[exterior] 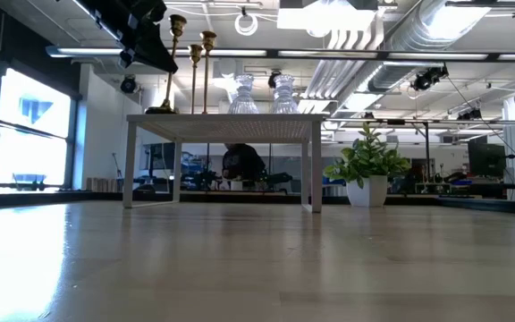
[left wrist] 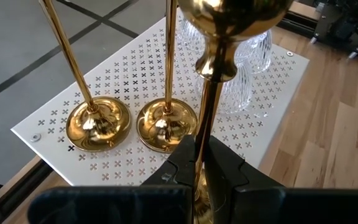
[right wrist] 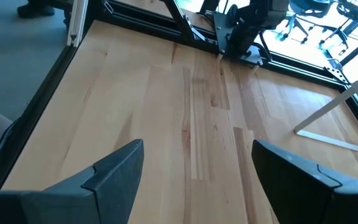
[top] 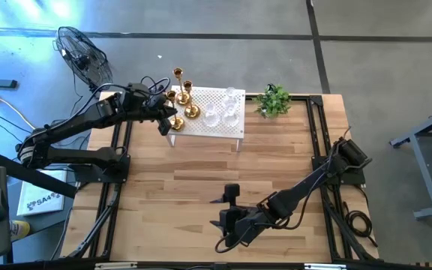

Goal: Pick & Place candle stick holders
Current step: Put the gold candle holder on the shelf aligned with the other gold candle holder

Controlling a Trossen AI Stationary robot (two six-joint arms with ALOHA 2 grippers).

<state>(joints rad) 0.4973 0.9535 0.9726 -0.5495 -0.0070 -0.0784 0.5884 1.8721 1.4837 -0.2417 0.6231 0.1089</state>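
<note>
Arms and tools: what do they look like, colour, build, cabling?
Both arms are matt black with boxy joints. Left tool: two chunky black fingers with faceted tips. Right tool: two broad, dark grey wedge-shaped fingers. Loose black cables loop by the left arm's wrist and trail beside the right arm's base. No markings visible.

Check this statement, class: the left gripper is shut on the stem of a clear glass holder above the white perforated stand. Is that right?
Not quite. The left wrist view shows the left gripper shut on the slim stem of a gold candle stick holder, not a glass one. The glass holders stand untouched on the white perforated stand.
</note>
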